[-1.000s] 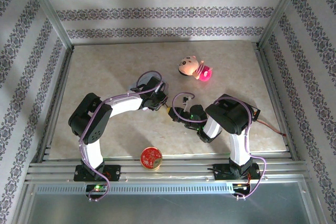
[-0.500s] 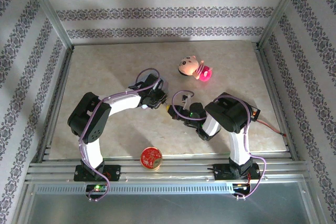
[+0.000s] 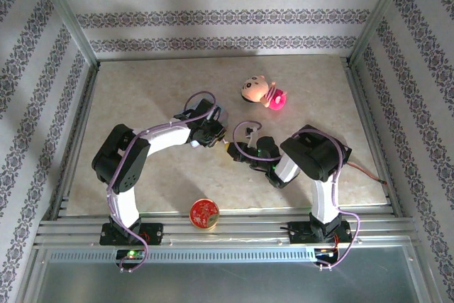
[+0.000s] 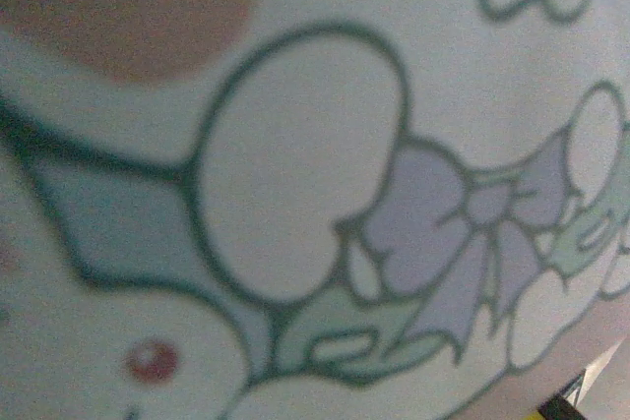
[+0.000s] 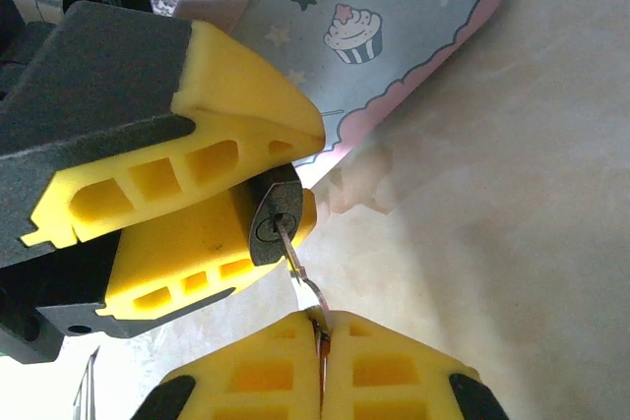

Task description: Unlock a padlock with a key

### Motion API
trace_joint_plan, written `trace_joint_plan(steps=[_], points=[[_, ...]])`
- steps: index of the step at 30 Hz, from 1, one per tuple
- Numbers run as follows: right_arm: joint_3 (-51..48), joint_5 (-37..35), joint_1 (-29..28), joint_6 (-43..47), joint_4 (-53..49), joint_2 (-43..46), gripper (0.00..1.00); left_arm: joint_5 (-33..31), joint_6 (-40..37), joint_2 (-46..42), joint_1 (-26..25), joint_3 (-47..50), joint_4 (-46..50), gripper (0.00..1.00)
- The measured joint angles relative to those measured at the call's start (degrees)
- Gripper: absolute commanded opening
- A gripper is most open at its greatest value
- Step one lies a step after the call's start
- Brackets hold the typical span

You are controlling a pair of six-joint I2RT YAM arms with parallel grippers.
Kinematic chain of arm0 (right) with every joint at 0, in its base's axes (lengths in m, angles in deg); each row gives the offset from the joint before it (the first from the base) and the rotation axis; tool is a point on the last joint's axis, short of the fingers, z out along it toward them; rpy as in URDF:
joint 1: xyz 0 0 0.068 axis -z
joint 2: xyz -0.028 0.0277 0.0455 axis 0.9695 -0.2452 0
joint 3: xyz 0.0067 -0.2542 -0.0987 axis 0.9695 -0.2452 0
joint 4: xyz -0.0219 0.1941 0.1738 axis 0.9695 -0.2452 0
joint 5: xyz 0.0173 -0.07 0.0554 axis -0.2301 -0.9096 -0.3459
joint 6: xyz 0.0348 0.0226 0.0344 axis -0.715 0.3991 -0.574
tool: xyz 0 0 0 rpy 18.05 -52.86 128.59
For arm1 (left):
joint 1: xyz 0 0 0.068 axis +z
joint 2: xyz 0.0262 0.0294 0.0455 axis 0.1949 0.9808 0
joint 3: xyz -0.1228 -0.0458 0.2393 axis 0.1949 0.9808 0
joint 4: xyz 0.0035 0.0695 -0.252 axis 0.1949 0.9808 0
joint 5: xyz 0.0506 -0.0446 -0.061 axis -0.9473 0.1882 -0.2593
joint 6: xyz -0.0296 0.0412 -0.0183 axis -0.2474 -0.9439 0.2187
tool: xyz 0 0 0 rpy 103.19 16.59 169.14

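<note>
Arms are being angled inward; left gripper (image 5: 293,176) is being clamped on padlock (image 5: 270,220), right gripper (image 5: 322,343) on key (image 5: 295,263), tips facing.

We find bare table (image 3: 142,90) far left, a black box and red cable far right. A doll (image 3: 259,91) stands farther back, a red tin (image 3: 203,213) at the near edge. A blue tin (image 5: 374,36) crowds the left gripper (image 5: 295,179); padlock (image 5: 268,223) and key (image 5: 293,255) fill the gap to the right gripper (image 5: 322,327).

Counted 2 grippers, left gripper (image 5: 295,179) & right gripper (image 5: 323,333); 1 padlock (image 5: 274,226); 1 key (image 5: 296,263); 1 round red tin (image 3: 203,214); 1 pale blue tin (image 5: 394,36); 1 doll toy (image 3: 261,91).
</note>
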Motion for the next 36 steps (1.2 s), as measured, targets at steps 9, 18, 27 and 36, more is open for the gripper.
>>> trace_joint_plan(steps=[9, 18, 27, 36], points=[[0.31, 3.10, 1.79, 0.15, -8.72, 5.66, 0.00, 2.32, -0.94, 0.07, 0.00, -0.68, 0.37, 0.08], [2.12, 4.68, 2.08, -1.75, -8.37, 4.48, 0.00, 3.19, -0.83, 0.09, -0.02, -0.68, -0.02, 0.08], [3.19, 6.80, 3.30, -1.49, -10.69, 4.96, 0.00, 3.32, -0.92, 0.09, -0.02, -0.70, -0.09, 0.08], [5.99, 12.79, 5.86, -4.00, -14.64, 4.76, 0.00, 3.13, -0.92, 0.09, 0.02, -0.68, -1.22, 0.04]])
